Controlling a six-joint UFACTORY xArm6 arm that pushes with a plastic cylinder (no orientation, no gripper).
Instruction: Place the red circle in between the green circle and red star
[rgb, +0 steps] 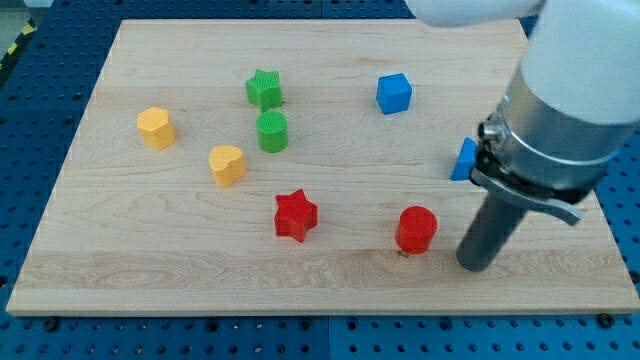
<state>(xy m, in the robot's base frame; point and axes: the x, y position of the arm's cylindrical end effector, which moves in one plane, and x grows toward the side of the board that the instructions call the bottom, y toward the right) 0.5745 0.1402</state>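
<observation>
The red circle, a short red plastic cylinder (416, 229), stands upright on the pale wooden counter (330, 275), and everything here is placed from it. My tip (476, 264), the lower end of the dark rod, sits just to the view's right of it and slightly lower, near but apparently not touching. That side makes sense: the goal lies toward the view's left, so a push has to start from the circle's far, right flank.

There are no fingers on this arm, so nothing is spread, pressed together or pinching; the rod can only shove.

The red plastic star (295, 215) lies to the left of the red circle, at about the same height. The green ribbed plastic cylinder, the green circle (272, 131), is further up and left, with open board between it and the star. That gap is where the red circle belongs, so I judge the move as barely begun.

A partly hidden blue block (464, 160) sits up and right of the red circle, behind the arm. The push likely needs an upward slant, or the circle will run into the star.
</observation>
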